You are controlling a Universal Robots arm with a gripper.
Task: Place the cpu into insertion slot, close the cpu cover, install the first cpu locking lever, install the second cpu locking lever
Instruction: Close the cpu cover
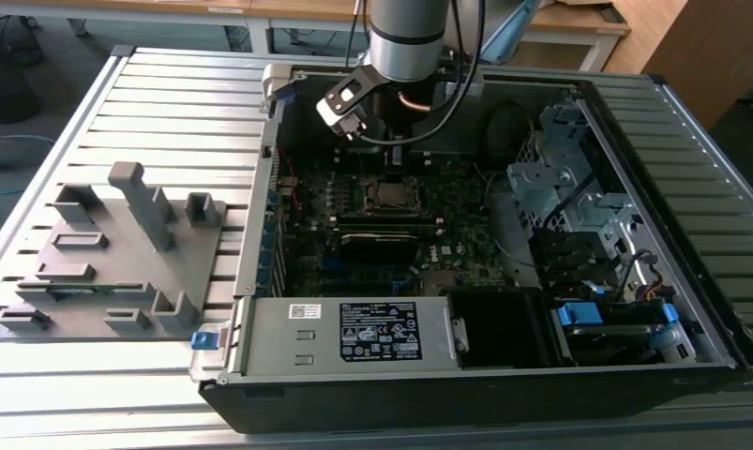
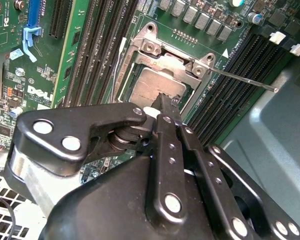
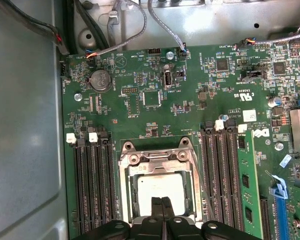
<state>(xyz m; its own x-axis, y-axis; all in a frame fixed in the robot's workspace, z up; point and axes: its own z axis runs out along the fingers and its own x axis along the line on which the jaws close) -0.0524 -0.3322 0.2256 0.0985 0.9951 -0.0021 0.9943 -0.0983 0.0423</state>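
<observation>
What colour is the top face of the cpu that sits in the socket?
Dull silver-grey. The cpu shows best in the first wrist view.

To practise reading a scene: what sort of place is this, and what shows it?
Probably a robotics lab or assembly workshop: a robot arm reaches into an open computer case on a slatted metal table, with wooden desks behind.

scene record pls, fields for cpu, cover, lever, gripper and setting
cpu: lying flat, grey face showing through the cover's cut-out
cpu cover: down, framing the cpu
locking lever: thin rod angled out from the socket corner, apparently not latched
gripper: fingers shut together, tips over one edge of the cpu; contact unclear
setting: green motherboard inside an open computer case
</observation>
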